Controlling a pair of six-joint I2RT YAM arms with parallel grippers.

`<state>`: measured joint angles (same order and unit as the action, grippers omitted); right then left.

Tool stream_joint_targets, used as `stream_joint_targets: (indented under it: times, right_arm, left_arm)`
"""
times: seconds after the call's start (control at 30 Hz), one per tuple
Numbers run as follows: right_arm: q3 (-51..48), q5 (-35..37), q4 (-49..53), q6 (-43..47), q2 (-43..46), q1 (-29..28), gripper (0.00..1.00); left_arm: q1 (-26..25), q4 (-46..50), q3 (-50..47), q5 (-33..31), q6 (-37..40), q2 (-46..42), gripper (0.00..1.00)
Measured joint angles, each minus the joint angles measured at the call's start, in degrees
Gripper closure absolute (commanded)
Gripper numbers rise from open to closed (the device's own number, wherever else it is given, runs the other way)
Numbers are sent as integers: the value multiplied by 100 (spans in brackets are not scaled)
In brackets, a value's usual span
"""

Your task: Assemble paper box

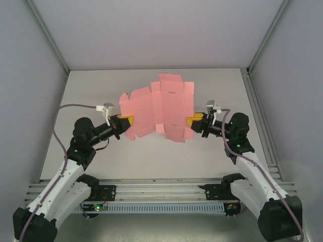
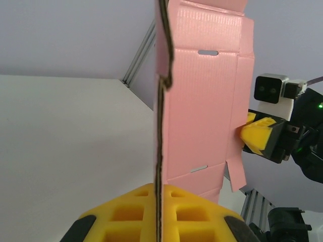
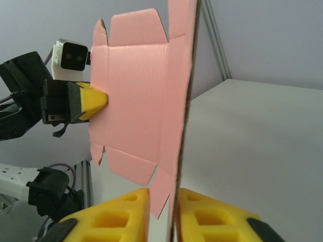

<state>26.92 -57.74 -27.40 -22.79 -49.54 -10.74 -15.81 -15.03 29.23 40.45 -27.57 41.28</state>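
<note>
Showing one paper box (image 1: 159,108) aloft, left tool (image 1: 128,120) clamped on, right tool (image 1: 191,121) astride, ajar

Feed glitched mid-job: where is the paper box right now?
Top view: the paper box is held up over the middle of the table, left tool pinching its left edge, right tool straddling its right edge.
</note>
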Motion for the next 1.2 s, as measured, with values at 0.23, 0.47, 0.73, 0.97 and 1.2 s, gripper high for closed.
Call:
stream_joint_targets:
  times: [0.23, 0.47, 0.73, 0.97, 1.2]
  right_arm:
    - [214, 337, 393, 271, -7, -181, 100]
    - [828, 3488, 1945, 1698, 146, -1121, 100]
    - [905, 6636, 2000, 2782, -372, -2761, 100]
    - [1224, 7976, 1996, 4011, -1117, -3298, 100]
    - [1705, 6800, 2793, 4662, -1495, -3250, 100]
  left_arm:
    - [0, 50, -52, -155, 0, -212, 100]
    - [0, 203, -92, -354, -15, -544, 100]
    - [-68, 435, -319, -680, -393, -590, 91]
    - [-68, 1779, -247, -1554, -568, -811, 24]
    - [-68, 3414, 153, -3213, -684, -1639, 0]
